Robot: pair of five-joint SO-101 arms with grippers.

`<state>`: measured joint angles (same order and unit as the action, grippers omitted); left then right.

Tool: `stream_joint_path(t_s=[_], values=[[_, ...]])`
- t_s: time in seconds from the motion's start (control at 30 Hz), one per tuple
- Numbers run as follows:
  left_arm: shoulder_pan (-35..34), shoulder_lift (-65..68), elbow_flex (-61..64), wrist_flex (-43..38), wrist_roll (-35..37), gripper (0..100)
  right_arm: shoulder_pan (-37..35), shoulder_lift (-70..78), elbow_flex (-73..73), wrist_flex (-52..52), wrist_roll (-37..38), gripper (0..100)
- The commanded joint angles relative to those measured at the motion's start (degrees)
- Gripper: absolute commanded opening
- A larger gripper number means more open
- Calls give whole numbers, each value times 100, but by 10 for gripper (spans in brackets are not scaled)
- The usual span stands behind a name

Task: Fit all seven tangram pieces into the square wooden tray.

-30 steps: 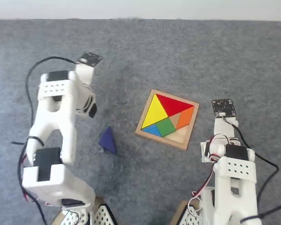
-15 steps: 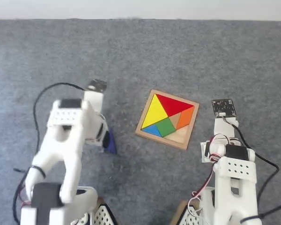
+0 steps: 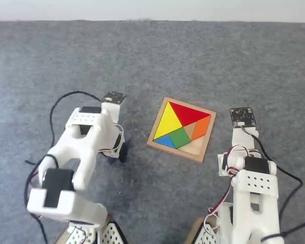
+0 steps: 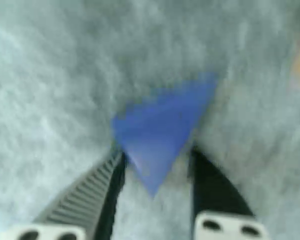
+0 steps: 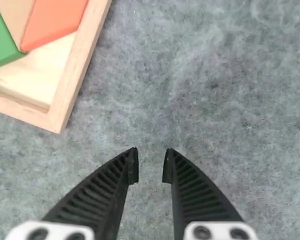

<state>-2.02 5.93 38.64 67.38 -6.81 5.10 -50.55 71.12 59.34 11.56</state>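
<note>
Left gripper [image 4: 156, 152]: fingers spread wide and low over the grey carpet [image 3: 203, 61], clamped on nothing.
Left fingers: the ribbed one [image 4: 97, 187] stands at one slanted edge of the blue triangle; the plain black one [image 4: 210, 182] stands just off the other edge.
Blue triangle [image 4: 162, 120]: lies flat on the carpet with its narrow corner in the gap between the left fingers. The wide part reaches out past the fingertips. Whether either finger touches it is hard to tell.
Left arm [image 3: 86, 140]: bent over the triangle in the high view, covering nearly all of it.
Wooden tray [image 3: 173, 152]: well apart from the left gripper, on its right-hand side and turned at a slant.
Pieces in the tray: yellow triangle [image 3: 170, 122], red triangle [image 3: 189, 113], orange piece [image 3: 202, 127], green piece [image 3: 179, 137] and light blue piece [image 3: 164, 141], all seated flat.
Open slot [image 5: 35, 75]: bare wood at the tray corner nearest the right gripper.
Right gripper [image 5: 149, 166]: fingers a narrow gap apart with nothing between them, over bare carpet. The tray corner lies near, ahead of the fingertips and off to the left arm's side.
</note>
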Motion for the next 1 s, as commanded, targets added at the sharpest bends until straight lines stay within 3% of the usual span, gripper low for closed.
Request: stream_joint_path(t_s=[0.0, 0.2, 0.63, 0.97], values=[[35, 580, -514, -9, 79, 200, -31, 48, -26, 13, 26, 93], [35, 536, -963, 44, 123, 197, -31, 48, -26, 13, 26, 93], [26, -1125, -1130, 774, -967, 227, -31, 48, -26, 13, 26, 93], [-185, 273, -1771, 589, -1503, 225, -31, 57, -26, 4, 26, 93]])
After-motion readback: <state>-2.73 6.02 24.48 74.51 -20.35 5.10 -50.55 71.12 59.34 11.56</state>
